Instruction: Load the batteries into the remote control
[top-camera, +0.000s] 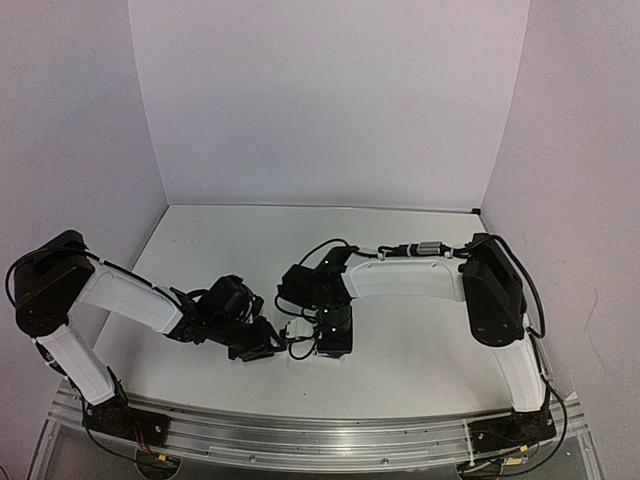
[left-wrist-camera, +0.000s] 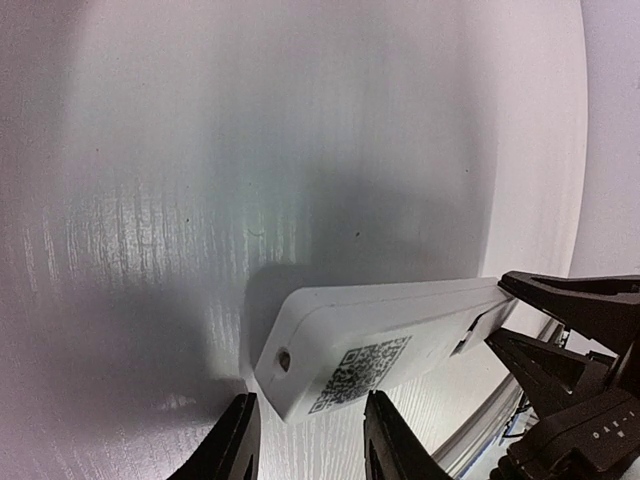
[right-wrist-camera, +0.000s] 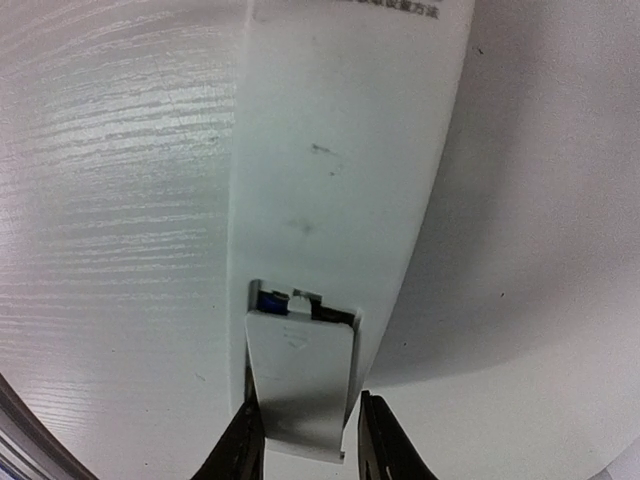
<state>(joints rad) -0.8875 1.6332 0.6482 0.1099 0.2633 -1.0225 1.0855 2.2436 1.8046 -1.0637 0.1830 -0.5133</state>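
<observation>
The white remote control (left-wrist-camera: 380, 330) has its back up, with a QR code near one end; it also shows in the right wrist view (right-wrist-camera: 340, 150). In the top view only a sliver of it (top-camera: 300, 332) shows between the grippers. My right gripper (right-wrist-camera: 305, 440) is opening at the sides of its compartment end. The small white cover (right-wrist-camera: 300, 380) lies partly over the compartment. One blue battery (right-wrist-camera: 268, 300) shows in the gap; the other is hidden. My left gripper (left-wrist-camera: 310, 440) is part shut, its fingers holding the remote's QR end.
The white table (top-camera: 400, 230) has purple walls at the back and on both sides. An aluminium rail (top-camera: 300, 440) runs along the near edge, close to the grippers. My right gripper's black fingers (left-wrist-camera: 560, 300) show at the right of the left wrist view.
</observation>
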